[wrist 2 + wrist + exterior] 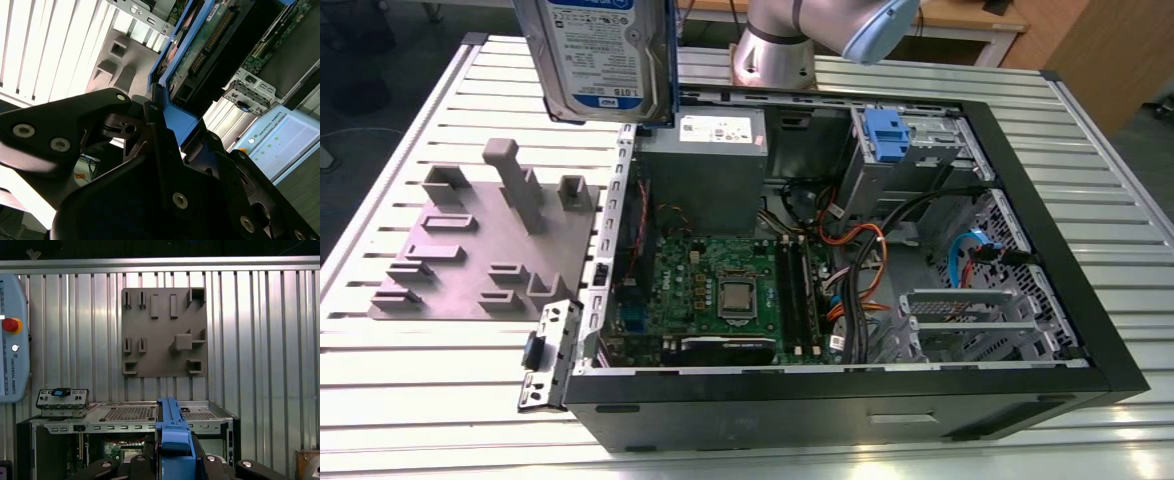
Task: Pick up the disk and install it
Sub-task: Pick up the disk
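The pincer (172, 462) is clamped on the disk (594, 60) by its blue side rails, holding it aloft at 11 o'clock from the open computer case (854, 410), above the slatted table (1121, 200).

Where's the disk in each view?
Exterior view: the disk hangs at the top, label facing the camera, above the open computer case wall on the exterior view's left.
Second wrist view: the disk is seen edge-on, showing its blue rail and green board.
First wrist view: the disk shows as an edge-on blue rail in front of the case.
Shared landmark: the grey fixture plate.
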Motion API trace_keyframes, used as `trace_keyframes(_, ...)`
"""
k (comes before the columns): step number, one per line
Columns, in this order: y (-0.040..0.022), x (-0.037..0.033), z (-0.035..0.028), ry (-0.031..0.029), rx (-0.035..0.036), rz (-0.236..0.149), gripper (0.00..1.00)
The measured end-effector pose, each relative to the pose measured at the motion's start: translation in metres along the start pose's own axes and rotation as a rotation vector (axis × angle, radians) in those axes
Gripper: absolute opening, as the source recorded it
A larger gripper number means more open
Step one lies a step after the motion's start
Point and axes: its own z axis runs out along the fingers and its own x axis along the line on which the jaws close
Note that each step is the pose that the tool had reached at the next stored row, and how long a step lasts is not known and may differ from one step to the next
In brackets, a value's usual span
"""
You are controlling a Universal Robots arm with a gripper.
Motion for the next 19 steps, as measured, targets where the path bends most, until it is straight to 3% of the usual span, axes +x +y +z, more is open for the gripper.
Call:
trace_keyframes(8, -0.0015, 0.0, 0.0, 0.0, 0.0, 0.0, 0.37)
trace_keyframes(9, -0.0069, -0.0003, 0.0, 0.0, 0.0, 0.0, 0.37)
trace_keyframes(19, -0.0087, -0.0003, 0.0, 0.0, 0.0, 0.0, 0.37)
